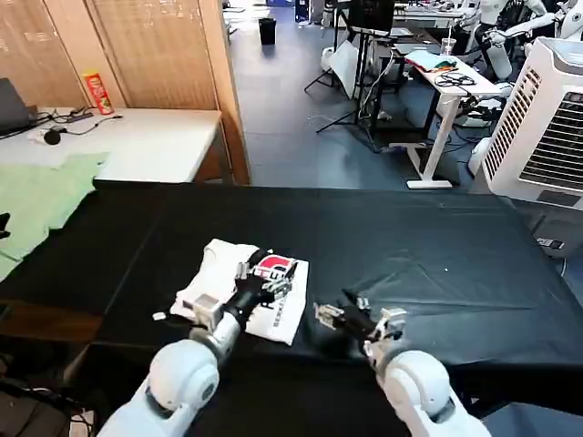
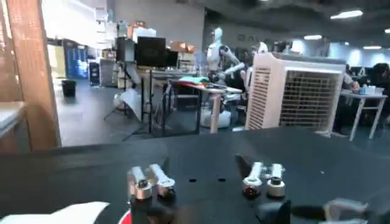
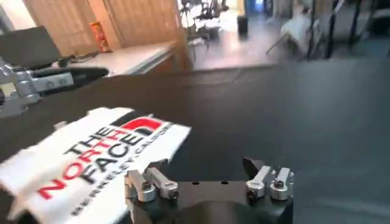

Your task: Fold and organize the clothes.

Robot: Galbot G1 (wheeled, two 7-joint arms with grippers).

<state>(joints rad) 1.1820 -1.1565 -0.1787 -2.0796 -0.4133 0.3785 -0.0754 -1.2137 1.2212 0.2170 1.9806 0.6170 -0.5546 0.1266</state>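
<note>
Toward the front edge of the black-covered table [image 1: 437, 246], a folded white T-shirt [image 1: 228, 273] lay flat, its black-and-red print facing up. The left gripper [image 1: 271, 282] hovered over the print with fingers spread, grasping nothing, likely just let go after a fold. The right gripper [image 1: 335, 314] rested just beside the shirt's right edge, jaws apart and empty. A light green cloth [image 1: 41, 196] lay past the table's far left corner. Any folds beneath stayed hidden.
</note>
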